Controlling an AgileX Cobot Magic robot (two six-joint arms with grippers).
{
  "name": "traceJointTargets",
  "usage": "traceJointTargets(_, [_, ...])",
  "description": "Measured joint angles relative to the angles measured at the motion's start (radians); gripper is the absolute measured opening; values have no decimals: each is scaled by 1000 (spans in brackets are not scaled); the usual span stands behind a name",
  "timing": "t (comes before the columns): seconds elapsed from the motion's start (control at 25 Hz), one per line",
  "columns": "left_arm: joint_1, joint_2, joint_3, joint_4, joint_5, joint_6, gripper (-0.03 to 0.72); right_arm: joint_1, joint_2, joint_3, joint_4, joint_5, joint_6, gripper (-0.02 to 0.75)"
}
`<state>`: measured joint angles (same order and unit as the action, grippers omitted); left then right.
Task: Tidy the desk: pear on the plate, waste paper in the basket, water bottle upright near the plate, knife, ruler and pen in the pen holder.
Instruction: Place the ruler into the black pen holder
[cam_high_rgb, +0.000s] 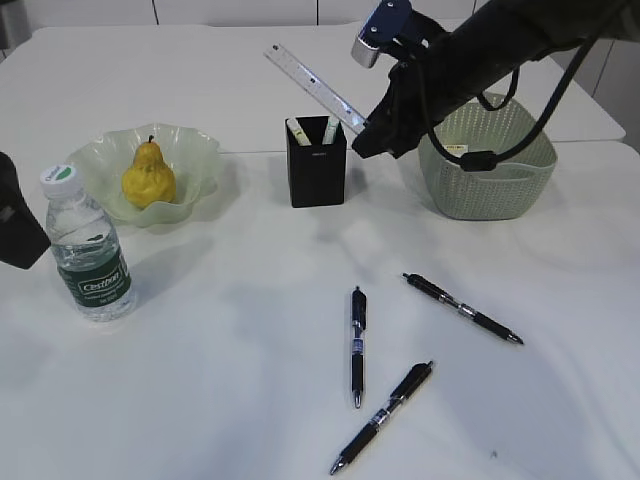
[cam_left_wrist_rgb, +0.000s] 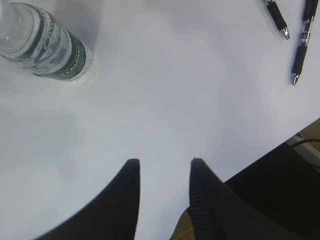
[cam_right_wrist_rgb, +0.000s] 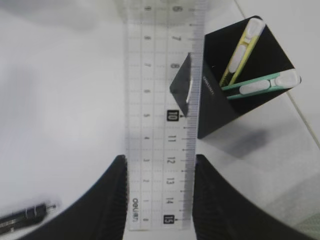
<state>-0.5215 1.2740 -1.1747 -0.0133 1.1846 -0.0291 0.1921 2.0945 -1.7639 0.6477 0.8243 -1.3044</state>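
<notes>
right arm's fingers (cam_right_wrist_rgb: 200, 200) grip ruler (cam_right_wrist_rgb: 161, 115) tilted above pen holder (cam_high_rgb: 316, 162).

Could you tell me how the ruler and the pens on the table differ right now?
The ruler is clear, flat and wide; the pens are black and slim. The ruler is held aloft, tilted, in the right hand beside the pen holder; the pens lie loose on the table. None is in the holder.

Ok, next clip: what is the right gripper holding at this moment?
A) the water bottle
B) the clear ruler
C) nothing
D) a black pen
B: the right gripper is shut on the clear ruler, held in the air beside the black pen holder, while all three black pens lie on the table.
</notes>
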Motion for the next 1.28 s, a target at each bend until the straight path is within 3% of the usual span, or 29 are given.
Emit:
traceJointTargets(0.12, [0, 0, 0, 0, 0, 0, 230, 0, 13, 0, 39, -27, 4, 301])
traceJointTargets(0.16, [0, 0, 0, 0, 0, 0, 230, 0, 32, 0, 120, -101, 8, 301])
traceJointTargets(0.4, [0, 0, 0, 0, 0, 0, 230, 0, 51, 0, 295, -269, 8, 301])
traceJointTargets(0.48, [0, 0, 0, 0, 0, 0, 230, 0, 63, 0, 408, -342, 8, 301])
traceJointTargets(0.52, [0, 0, 0, 0, 0, 0, 230, 0, 63, 0, 408, -342, 8, 301])
traceJointTargets(0.56, [0, 0, 0, 0, 0, 0, 230, 0, 84, 0, 527, -402, 8, 301])
traceJointTargets(0.8, [0, 0, 0, 0, -11, 0, 230, 0, 126, 0, 693, -419, -52, 301])
traceJointTargets(0.96, [0, 0, 0, 0, -20, 0, 230, 0, 137, 0, 876, -393, -176, 301])
traceJointTargets(1.28, [0, 0, 0, 0, -31, 0, 230, 0, 139, 0, 937, -344, -314, 301])
